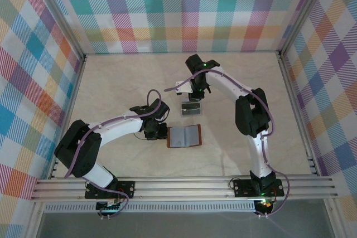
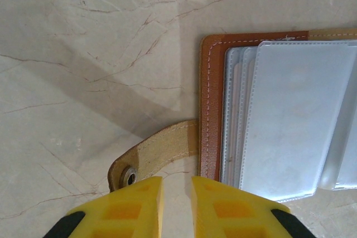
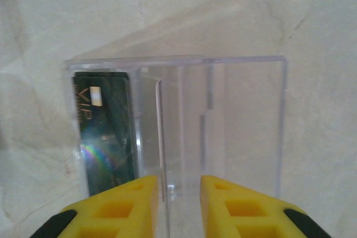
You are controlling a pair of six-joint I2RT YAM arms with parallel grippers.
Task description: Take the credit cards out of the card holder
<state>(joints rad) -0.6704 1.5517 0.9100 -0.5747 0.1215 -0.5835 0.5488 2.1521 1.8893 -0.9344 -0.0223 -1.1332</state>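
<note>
The card holder [image 1: 184, 136] lies open on the table, brown leather [image 2: 211, 110] with clear inner sleeves [image 2: 295, 115] and a strap tab [image 2: 162, 149]. My left gripper [image 2: 177, 204] hovers at its left edge beside the strap, its jaws narrowly apart over bare table [image 1: 160, 134]. A dark credit card [image 3: 106, 137] marked VIP lies in the left side of a clear plastic box [image 3: 245, 126]. My right gripper [image 3: 179, 204] stands open over that box [image 1: 190, 108]. A thin pale upright edge [image 3: 162, 137] shows close to its left finger; whether it is a card I cannot tell.
The marble-patterned table [image 1: 122, 82] is walled by checked panels [image 1: 184, 9] at the back and both sides. A metal rail [image 1: 184, 185] runs along the near edge by the arm bases.
</note>
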